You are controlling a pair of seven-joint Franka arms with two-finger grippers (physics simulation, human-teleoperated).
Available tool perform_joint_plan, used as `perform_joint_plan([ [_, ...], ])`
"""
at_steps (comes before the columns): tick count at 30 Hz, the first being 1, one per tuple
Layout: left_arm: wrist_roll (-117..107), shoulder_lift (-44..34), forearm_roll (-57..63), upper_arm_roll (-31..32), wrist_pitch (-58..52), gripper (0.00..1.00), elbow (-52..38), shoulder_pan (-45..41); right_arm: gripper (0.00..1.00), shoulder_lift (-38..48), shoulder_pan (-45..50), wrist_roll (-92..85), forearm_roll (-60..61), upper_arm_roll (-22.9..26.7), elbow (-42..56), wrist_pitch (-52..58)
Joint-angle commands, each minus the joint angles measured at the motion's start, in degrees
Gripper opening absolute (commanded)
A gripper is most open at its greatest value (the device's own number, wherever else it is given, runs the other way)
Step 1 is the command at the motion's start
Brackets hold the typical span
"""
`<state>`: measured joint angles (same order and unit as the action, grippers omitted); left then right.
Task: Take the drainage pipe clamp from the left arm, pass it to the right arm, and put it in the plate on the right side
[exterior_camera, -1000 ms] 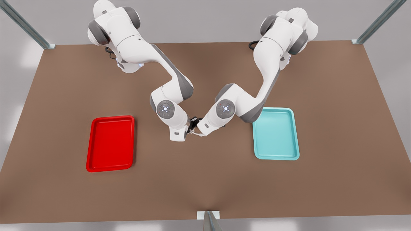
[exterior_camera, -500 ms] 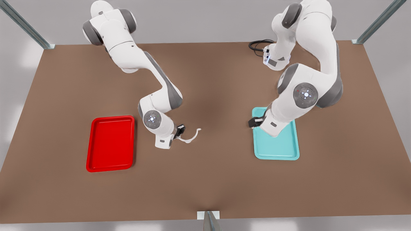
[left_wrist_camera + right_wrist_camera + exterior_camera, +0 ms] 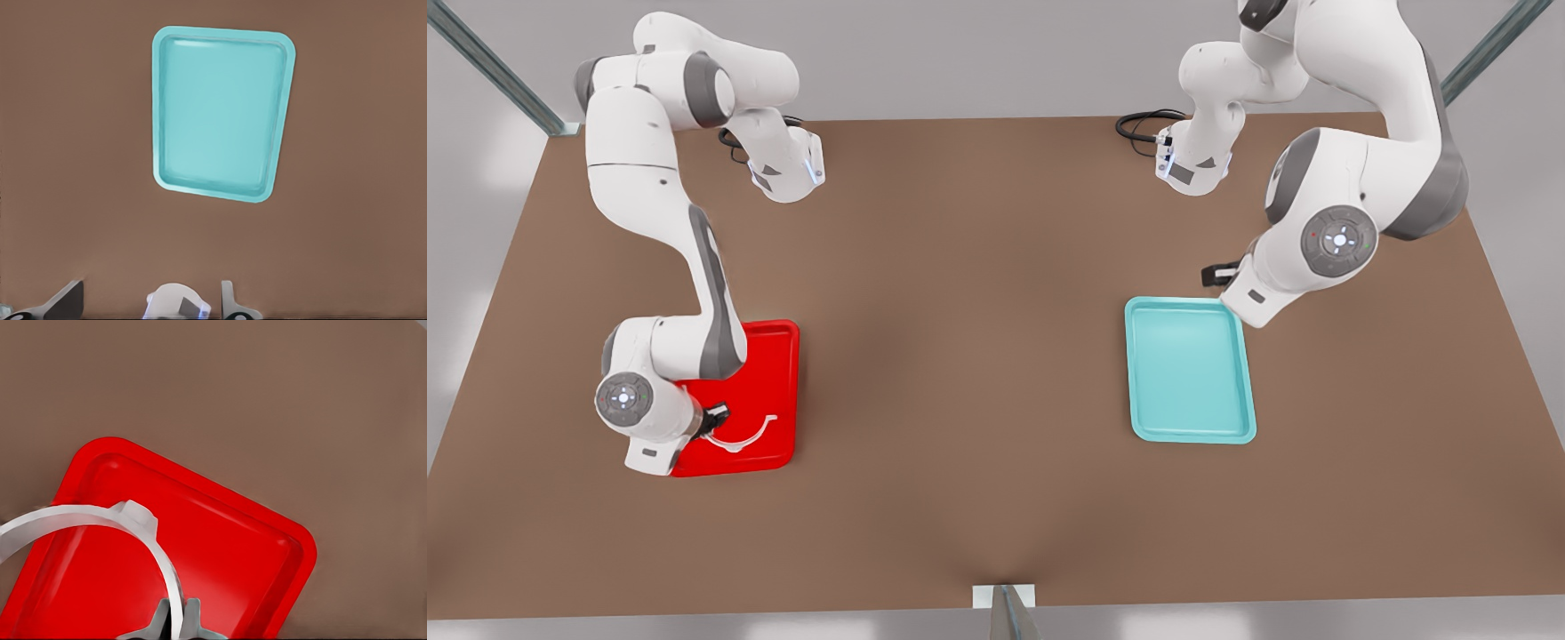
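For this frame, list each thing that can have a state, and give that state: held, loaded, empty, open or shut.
Drainage pipe clamp: held at one end, over the red tray.
Right gripper: shut on the clamp, over the red tray's near end.
Left gripper: open, holding nothing, beside the teal tray's far corner.
Red tray: nothing lying loose in it.
Teal tray: empty.

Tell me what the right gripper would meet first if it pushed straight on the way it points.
Most likely the red plate. The right gripper, shut on the drainage pipe clamp, looks down into it, so the clamp would touch the plate's floor first; depth is unclear.
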<state>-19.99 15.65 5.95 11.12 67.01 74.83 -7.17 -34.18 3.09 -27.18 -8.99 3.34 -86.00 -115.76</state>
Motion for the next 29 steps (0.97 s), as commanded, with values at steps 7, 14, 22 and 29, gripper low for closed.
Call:
perform_joint_plan([
  [7, 7.9, 0.0, -2.8, -0.3, -6.1, 1.0, -2.1, 2.2, 0.21, -0.6, -2.7, -26.1, 1.6, -0.3, -4.1, -2.2],
  [14, 8.3, 0.2, -2.5, -0.3, -5.7, 1.0, -2.0, 3.5, 1.0, -1.1, -3.0, -24.1, 2.6, -0.5, -3.2, -1.6],
  [22, 8.4, 0.0, -2.9, -0.1, -6.2, 1.0, -2.0, 5.1, 1.0, 4.7, 13.3, 31.2, 12.4, -0.8, 20.0, 39.0],
  [29, 8.4, 0.3, -2.9, 0.2, -7.2, 1.0, -3.5, 4.6, 1.0, 23.0, 10.5, 32.1, 9.3, -0.3, 3.1, 41.9],
])
